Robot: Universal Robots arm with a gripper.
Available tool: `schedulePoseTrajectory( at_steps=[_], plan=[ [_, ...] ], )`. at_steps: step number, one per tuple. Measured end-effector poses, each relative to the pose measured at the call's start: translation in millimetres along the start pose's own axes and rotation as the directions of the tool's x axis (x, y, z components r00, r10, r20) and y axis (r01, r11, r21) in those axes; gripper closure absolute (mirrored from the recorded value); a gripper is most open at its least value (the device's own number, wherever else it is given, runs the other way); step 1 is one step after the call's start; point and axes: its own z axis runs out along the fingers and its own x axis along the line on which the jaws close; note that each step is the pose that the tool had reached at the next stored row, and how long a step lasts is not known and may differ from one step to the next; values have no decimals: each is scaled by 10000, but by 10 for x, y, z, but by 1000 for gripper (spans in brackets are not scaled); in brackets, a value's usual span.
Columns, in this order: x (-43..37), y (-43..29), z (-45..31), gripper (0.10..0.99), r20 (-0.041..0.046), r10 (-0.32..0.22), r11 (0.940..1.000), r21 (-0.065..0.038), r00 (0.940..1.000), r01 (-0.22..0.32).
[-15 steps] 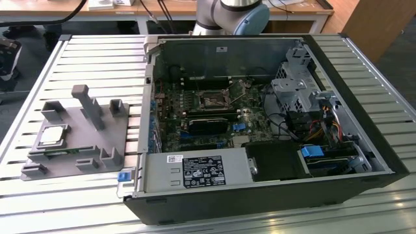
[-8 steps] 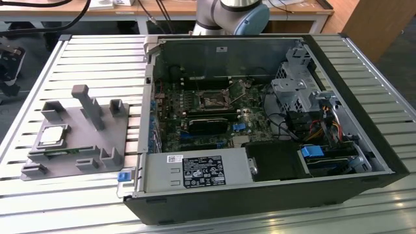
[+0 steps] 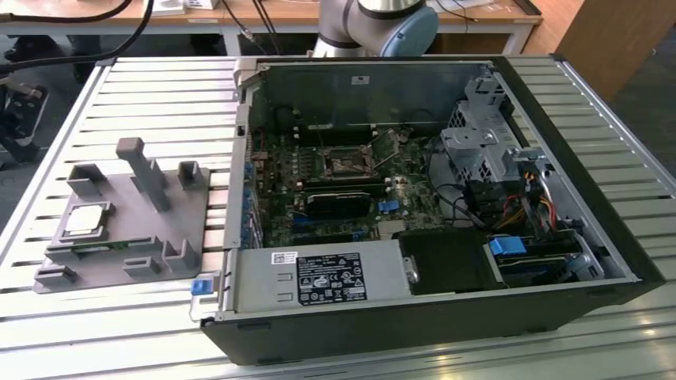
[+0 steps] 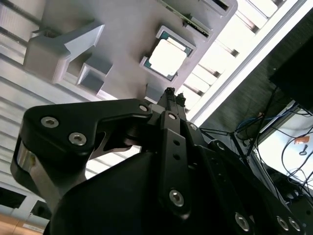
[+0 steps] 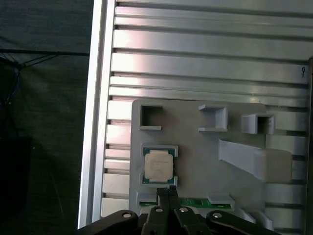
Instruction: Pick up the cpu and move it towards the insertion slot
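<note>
cpu (image 5: pixel 159 164) in grey fixture (image 5: pixel 195 156) pocket, nr fixture's edge, top exposed | gripper (image 5: pixel 167 191) over fixture, apart, jaws clenched, holding nothing

cpu (image 5: pixel 159 165) silvery-grey, green rim; fixture (image 5: pixel 195 152) grey; insertion slot (image 3: pixel 346 165) dark w/ green board (image 3: pixel 277 220).

The arm (image 3: pixel 376 19) stands at twelve o'clock in the exterior view. In both wrist views the black gripper (image 5: pixel 167 191) points its slim fingertips (image 4: pixel 169 94) forward, pressed together, gripping nothing.
</note>
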Motion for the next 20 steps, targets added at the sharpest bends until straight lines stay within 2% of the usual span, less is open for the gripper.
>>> schedulePoseTrajectory(
  at_steps=[14,15,16,18,19,20],
  plan=[
    [1,-31,178,973,-1,-1,10000,-2,10000,1],
    [1,-34,192,918,-1,-1,10000,-2,10000,1],
    [1,-39,204,918,-1,-2,10000,-1,10000,2],
    [2,-46,229,796,0,-4,10000,-2,10000,4],
    [2,-50,240,796,0,-6,10000,-2,10000,6],
    [2,-54,251,737,-1,-7,10000,-2,10000,7]
  ],
)
